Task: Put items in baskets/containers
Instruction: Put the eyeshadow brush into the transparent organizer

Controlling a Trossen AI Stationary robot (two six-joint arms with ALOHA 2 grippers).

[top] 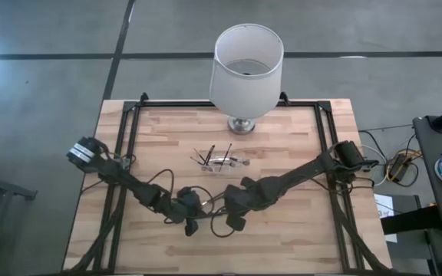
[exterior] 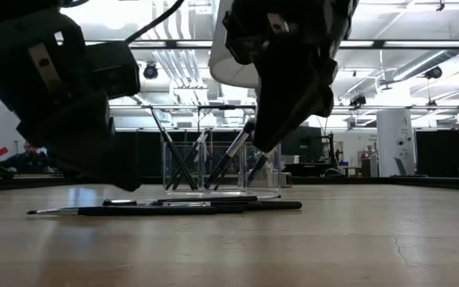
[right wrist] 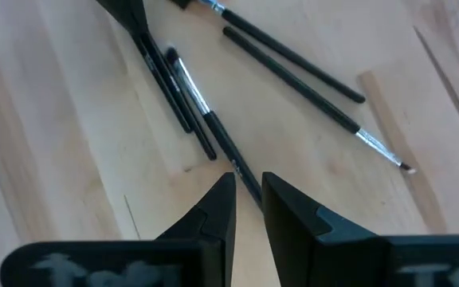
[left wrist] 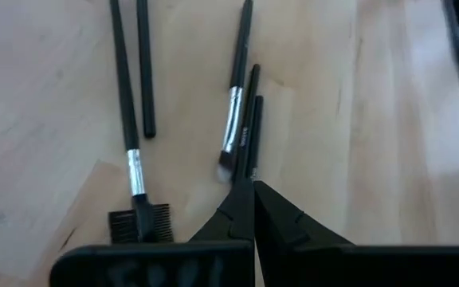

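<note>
Here we see both grippers low over loose brushes (right wrist: 293, 68) at lower centre.
Left gripper (left wrist: 252, 190) pressed together; right gripper (right wrist: 248, 187) slightly open above one brush handle (right wrist: 229, 151). Clear holder (exterior: 213, 167) stands mid-table.

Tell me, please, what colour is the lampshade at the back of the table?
The lampshade is white; the high view shows it best.

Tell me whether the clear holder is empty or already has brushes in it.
Not empty: in the low view, several dark brushes lean inside the clear holder, while others lie on the table.
</note>
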